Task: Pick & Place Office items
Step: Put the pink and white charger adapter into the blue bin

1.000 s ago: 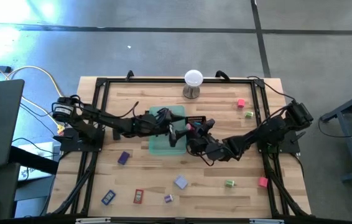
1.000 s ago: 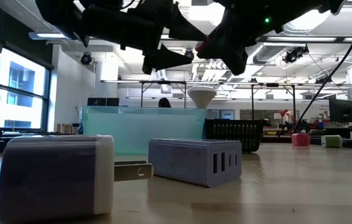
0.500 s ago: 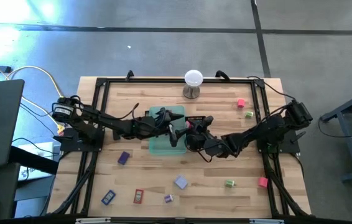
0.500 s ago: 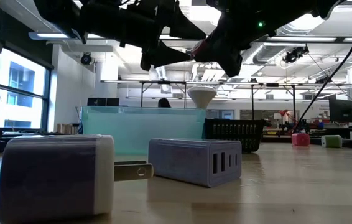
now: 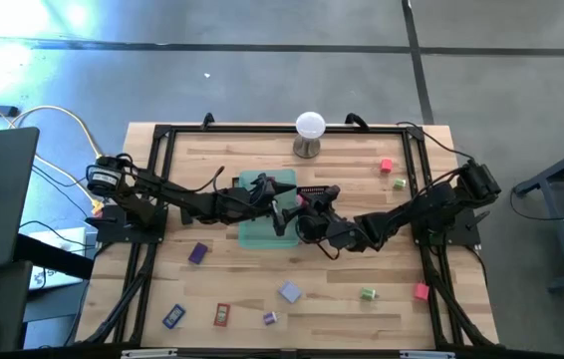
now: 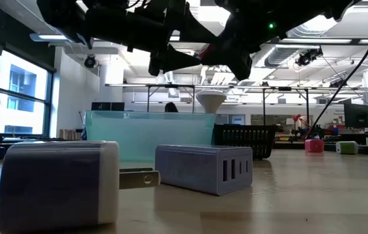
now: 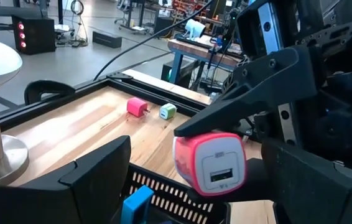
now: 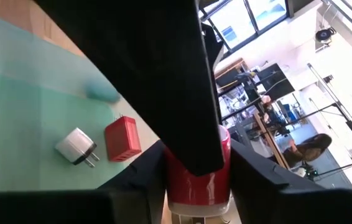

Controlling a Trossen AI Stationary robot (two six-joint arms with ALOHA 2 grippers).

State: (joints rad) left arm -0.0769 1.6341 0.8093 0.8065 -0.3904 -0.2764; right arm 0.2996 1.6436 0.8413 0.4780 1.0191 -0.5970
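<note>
The right end effector (image 5: 307,204) pinches a small pink-and-white blocky USB wall charger (image 7: 211,163) and holds it in the air over the middle of the wooden desk (image 5: 342,264), right where the translucent green tray (image 5: 252,231) meets the black mesh tray (image 7: 163,196). Its dark fingers (image 7: 250,87) clamp the charger's sides, leaving the port face free, probably so it can drop cleanly into a tray or pass across.

The left end effector (image 5: 280,191) faces it, just beside, with fingers spread wide on either side of the charger and touching nothing. That pose looks like readiness to receive it, though whether a handover is meant I cannot tell.

Inside the green tray already lie a red cube charger (image 8: 122,138) and a white one with prongs (image 8: 76,147), so sorting seems partly done. Other items sit loose on the desk: a pink cube (image 5: 387,166) and a green one (image 5: 399,183) near the far right corner, a lilac multi-port block (image 6: 203,168) and a purple-and-white plug (image 6: 59,183) nearer the front
</note>
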